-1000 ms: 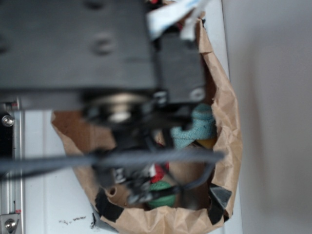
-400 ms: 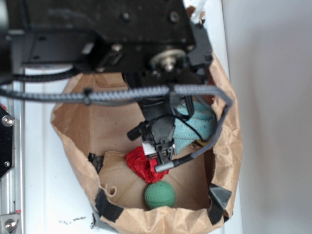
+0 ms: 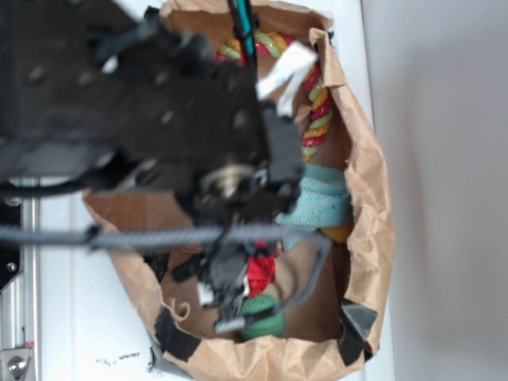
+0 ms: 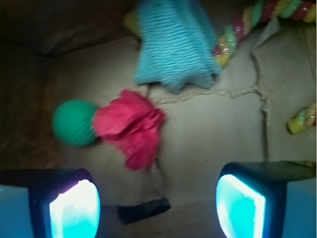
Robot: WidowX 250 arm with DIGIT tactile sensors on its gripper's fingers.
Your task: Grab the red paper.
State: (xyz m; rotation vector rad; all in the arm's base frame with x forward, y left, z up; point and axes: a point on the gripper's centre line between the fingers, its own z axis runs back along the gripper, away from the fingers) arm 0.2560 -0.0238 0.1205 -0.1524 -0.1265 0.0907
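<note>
Wrist view first, and right at the bottom edge the gripper (image 4: 156, 208) stands wide open, its two glowing pads (image 4: 74, 210) far apart at the lower corners with nothing between them, only bare brown floor and a small dark scrap (image 4: 143, 210) lying there. Just beyond that, the red paper (image 4: 131, 129) sits on the floor of the bag (image 4: 228, 134), a ruffled wad left of centre, clear of both pads and untouched. Pressed against its left side is the green ball (image 4: 73, 123), the two touching. Farther back, the teal cloth (image 4: 173, 44) hangs down from the top edge, its lower hem ending just above the paper. Out toward the top right corner runs the striped rope (image 4: 257, 20), with another short piece of it at the right edge. Over to the exterior view now: the arm (image 3: 143, 119) fills the upper left, blurred, reaching down into the bag, whose crumpled paper rim (image 3: 373, 198) rings everything. The gripper (image 3: 226, 298) is low inside, near the bag's bottom edge, too smeared here to read its opening. The red paper (image 3: 260, 271) peeks out just right of the fingers, the ball (image 3: 266, 317) directly below it, the cloth (image 3: 321, 202) above, and the rope (image 3: 313, 111) curling along the far top right wall. The bag rests on a white table (image 3: 71, 317).
</note>
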